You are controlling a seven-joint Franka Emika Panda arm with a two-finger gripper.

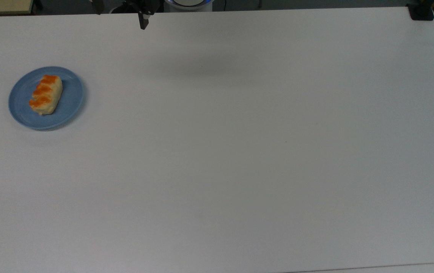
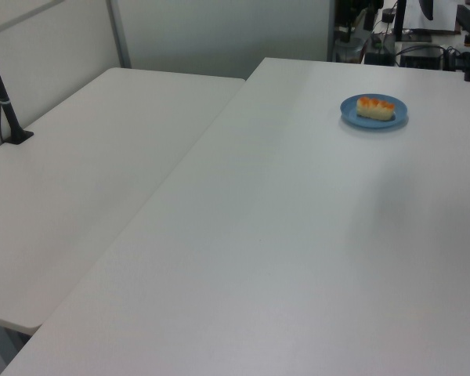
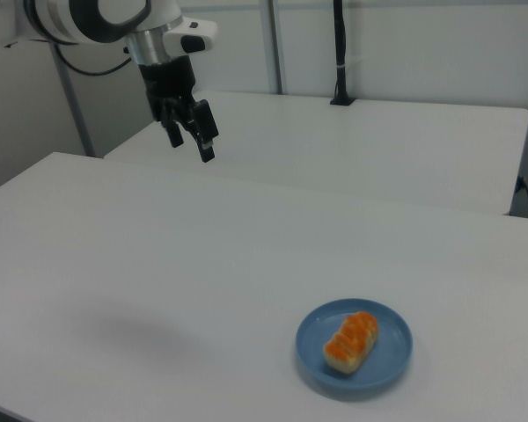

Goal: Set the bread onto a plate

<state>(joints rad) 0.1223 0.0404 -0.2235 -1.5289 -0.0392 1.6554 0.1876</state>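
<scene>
already the bread point(image 1: 45, 94) lies on the plate point(image 1: 69, 99); pincer point(image 3: 190, 134) well apart.

Bread point(image 1: 46, 95) was pale yellow with three orange-red patches, plate point(image 1: 69, 102) plain light blue, table point(image 1: 239, 151) just white.

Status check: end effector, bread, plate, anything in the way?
End effector open, empty, high above table. Bread resting on blue plate. Nothing in the way.
</scene>
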